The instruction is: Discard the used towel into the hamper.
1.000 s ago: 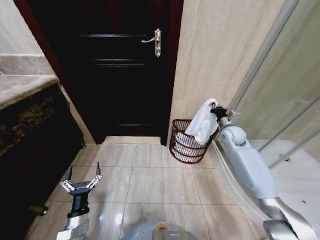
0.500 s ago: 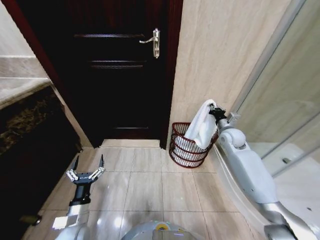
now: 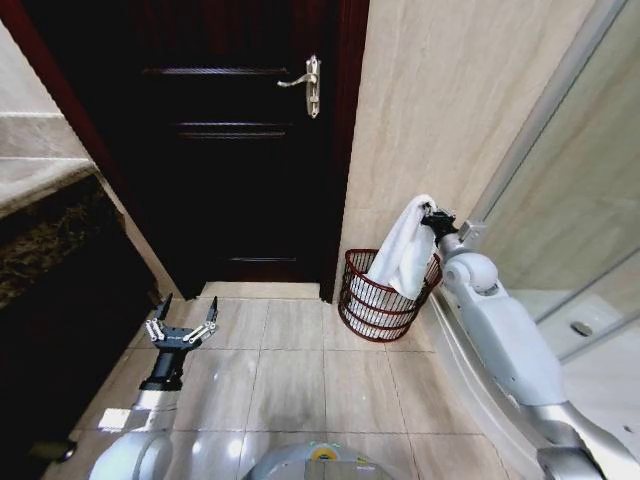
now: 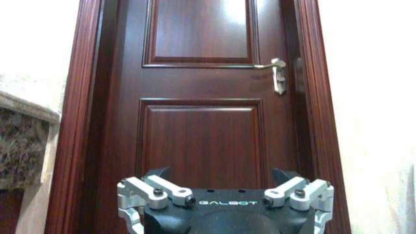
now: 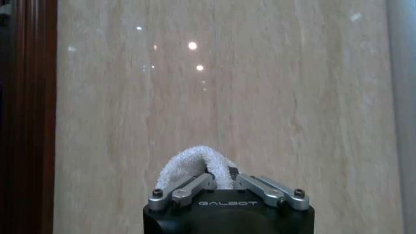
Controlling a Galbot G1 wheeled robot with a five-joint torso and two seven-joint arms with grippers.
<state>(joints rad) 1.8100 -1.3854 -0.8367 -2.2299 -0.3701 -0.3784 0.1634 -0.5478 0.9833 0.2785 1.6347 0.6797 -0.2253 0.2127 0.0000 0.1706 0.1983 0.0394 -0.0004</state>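
Above the hamper (image 3: 384, 294) by the tiled wall, the right gripper (image 3: 431, 214) is pinching the white towel (image 3: 402, 251) so its loose end is hanging into the basket for dropping, while the left gripper (image 3: 183, 320) is idling spread, facing the door (image 3: 240, 140)

A dark reddish-brown panelled door (image 3: 240, 150) with a silvery lever handle (image 3: 305, 82) stands shut in a matching frame. Beige marble-look wall (image 3: 440, 110) runs beside it, meeting a glass shower screen (image 3: 580, 200) at the right. The floor (image 3: 290, 370) is glossy beige tile, catching spots of ceiling light. A dark stone vanity (image 3: 50, 260) sits at the left.
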